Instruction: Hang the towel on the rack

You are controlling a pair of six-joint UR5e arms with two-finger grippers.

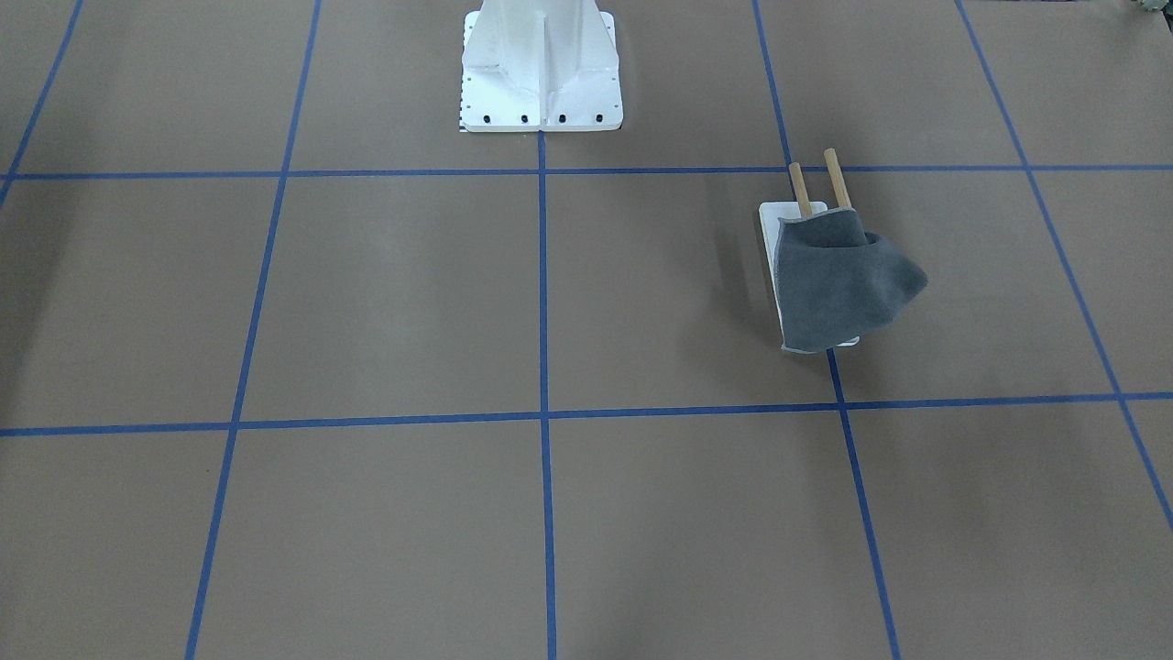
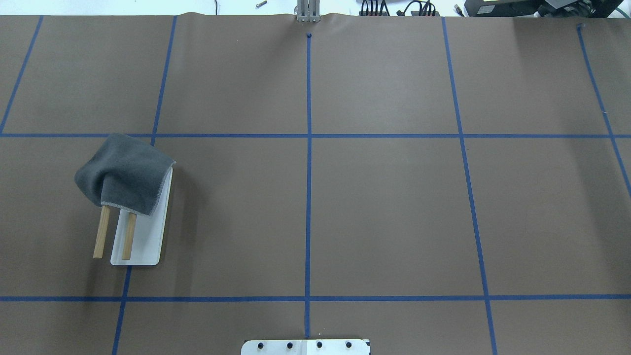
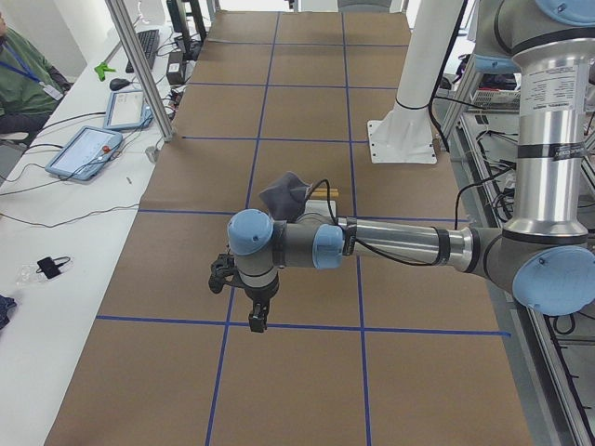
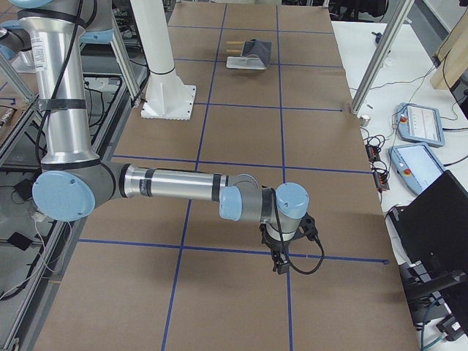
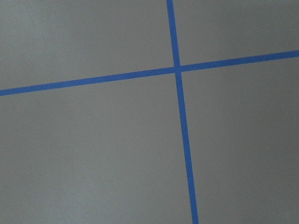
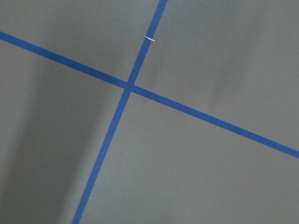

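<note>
Loosely, fuzzy towel (image 1: 838, 284) drapes wooden rack (image 1: 771, 218) dowels (image 1: 834, 174); left pincer (image 3: 255, 321), right pincer (image 4: 281, 266): opening unclear.

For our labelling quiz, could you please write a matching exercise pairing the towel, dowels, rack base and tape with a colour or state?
Things:
1. towel
2. dowels
3. rack base
4. tape

Descriptions:
a. white and flat
b. blue, laid in a grid
c. dark grey, draped
d. brown, partly covered

Pairs: 1-c, 2-d, 3-a, 4-b
</note>
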